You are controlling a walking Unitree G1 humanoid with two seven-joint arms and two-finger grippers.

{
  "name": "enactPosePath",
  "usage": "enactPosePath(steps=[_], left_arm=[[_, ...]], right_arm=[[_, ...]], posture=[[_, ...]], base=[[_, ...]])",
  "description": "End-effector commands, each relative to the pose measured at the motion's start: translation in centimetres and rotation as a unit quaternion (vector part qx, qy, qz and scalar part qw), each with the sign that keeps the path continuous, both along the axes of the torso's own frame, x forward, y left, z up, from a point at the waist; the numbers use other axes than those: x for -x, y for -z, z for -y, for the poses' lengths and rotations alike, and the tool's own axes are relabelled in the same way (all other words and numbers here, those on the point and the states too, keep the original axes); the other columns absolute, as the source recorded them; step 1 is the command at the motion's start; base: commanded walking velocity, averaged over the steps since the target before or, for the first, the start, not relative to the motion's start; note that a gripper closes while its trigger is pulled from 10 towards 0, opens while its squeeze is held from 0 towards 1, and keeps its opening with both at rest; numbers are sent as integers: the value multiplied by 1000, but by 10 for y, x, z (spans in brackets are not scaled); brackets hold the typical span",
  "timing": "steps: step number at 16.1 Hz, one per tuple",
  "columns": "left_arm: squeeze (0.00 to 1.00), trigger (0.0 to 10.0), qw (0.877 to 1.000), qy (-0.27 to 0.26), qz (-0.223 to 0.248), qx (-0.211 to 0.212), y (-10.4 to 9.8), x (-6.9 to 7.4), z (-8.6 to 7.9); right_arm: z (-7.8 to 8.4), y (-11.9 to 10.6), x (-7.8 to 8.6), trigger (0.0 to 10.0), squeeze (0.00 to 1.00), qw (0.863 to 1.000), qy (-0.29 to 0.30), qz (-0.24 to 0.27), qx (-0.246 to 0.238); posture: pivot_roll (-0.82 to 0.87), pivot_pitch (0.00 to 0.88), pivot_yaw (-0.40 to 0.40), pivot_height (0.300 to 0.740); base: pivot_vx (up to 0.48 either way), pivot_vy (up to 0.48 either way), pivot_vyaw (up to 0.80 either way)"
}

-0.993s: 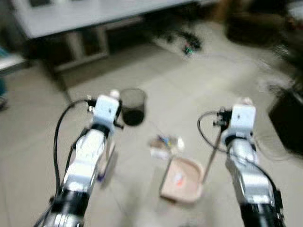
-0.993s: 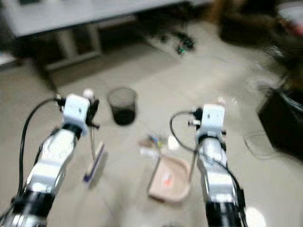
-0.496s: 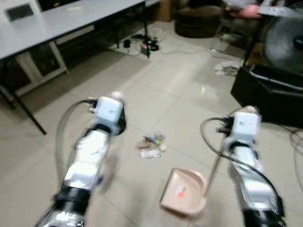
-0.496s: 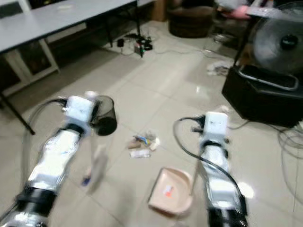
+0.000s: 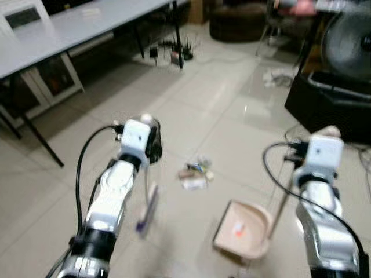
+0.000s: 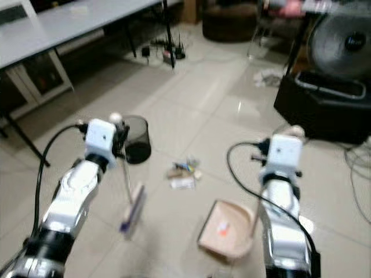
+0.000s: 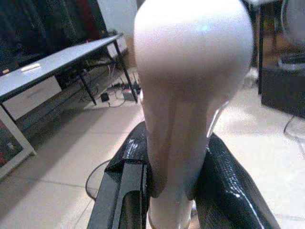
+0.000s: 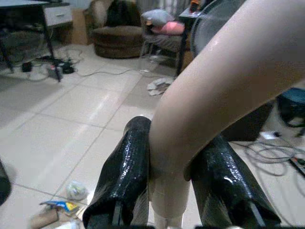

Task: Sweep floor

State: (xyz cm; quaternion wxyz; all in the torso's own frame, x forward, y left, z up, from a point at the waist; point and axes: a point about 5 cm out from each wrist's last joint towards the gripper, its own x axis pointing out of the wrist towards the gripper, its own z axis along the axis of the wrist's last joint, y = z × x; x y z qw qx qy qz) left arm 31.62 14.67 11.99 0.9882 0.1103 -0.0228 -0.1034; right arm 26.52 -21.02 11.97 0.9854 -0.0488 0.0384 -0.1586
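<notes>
Left gripper: both black fingers pressed against the pale broom handle, which rises between them to a rounded top — closed tight on it.
Right gripper: its fingers clamp the beige dustpan handle the same way, no gap showing on either side.
Broom: thin shaft drops from the left gripper to a head with purple trim, on the tiles just beside the robot's left arm.
Dustpan: pink tray lying on the floor, mouth turned toward the litter; something small and orange lies inside it — too blurred to tell what.
Litter: small heap of wrappers and scraps on the floor, between the broom head and the dustpan, apart from both.
Bin: dark mesh basket standing upright, just behind the left wrist.
Edges: long grey table with black legs along the far left; black box carrying a fan at the far right; cables and a power strip under the table's end.
Open room: bare pale tiles stretch beyond the litter toward the dark armchair.
Writing: none can be read; the views are soft.
</notes>
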Motion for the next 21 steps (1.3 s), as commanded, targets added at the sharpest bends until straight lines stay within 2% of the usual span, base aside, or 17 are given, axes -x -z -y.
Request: enactPosePath(steps=[1, 3, 5, 8, 10, 15, 17, 18, 20, 21], left_arm=[[0, 10000, 999, -32, 28, -9, -13, 0, -19], [0, 10000, 999, -33, 22, -11, -11, 1, -22], [0, 10000, 999, -18, 26, -4, -13, 3, -12], [0, 10000, 999, -28, 33, -2, -16, -1, -10], [0, 10000, 999, -24, 33, 1, -17, -4, -6], [0, 10000, 1000, -16, 26, 6, -16, -5, -1], [0, 10000, 999, -21, 26, 6, -16, -4, -2], [0, 10000, 999, -22, 25, 5, -16, -3, -2], [0, 10000, 999, -22, 24, 4, -15, -3, -2], [0, 10000, 999, -22, 24, 3, -15, -2, -2]], right_arm=[[-7, 1, -4, 10000, 0, 1000, -7, 15, -25], [-9, 4, -12, 10000, 0, 1000, -6, 16, -23], [-10, 6, -22, 10000, 0, 1000, -10, 5, 2], [-8, -4, -29, 10000, 0, 999, -17, 25, 19], [-10, -7, -35, 10000, 0, 1000, -21, 22, 5], [-13, -6, -37, 10000, 0, 999, -27, 27, 1], [-12, -3, -35, 10000, 0, 999, -12, 24, -25], [-11, -1, -36, 10000, 0, 1000, -10, 21, -9], [-12, 0, -35, 10000, 0, 1000, -11, 21, -7], [-13, 2, -34, 10000, 0, 999, -6, 24, -34]], posture=[[-56, 6, 45, 740], [-45, 7, 61, 740], [-32, 4, 48, 740], [-34, 0, 39, 740], [-38, 0, 46, 740], [-37, 2, 47, 740], [-38, 6, 48, 740], [-39, 7, 50, 740], [-41, 5, 50, 740], [-40, 4, 49, 740]], base=[[0, 0, 0], [0, 270, 0], [0, 0, 0], [0, 0, 0], [0, 0, 0], [0, 0, -640], [120, 0, 0], [0, 0, 0], [242, 0, 0], [240, 0, 0]])
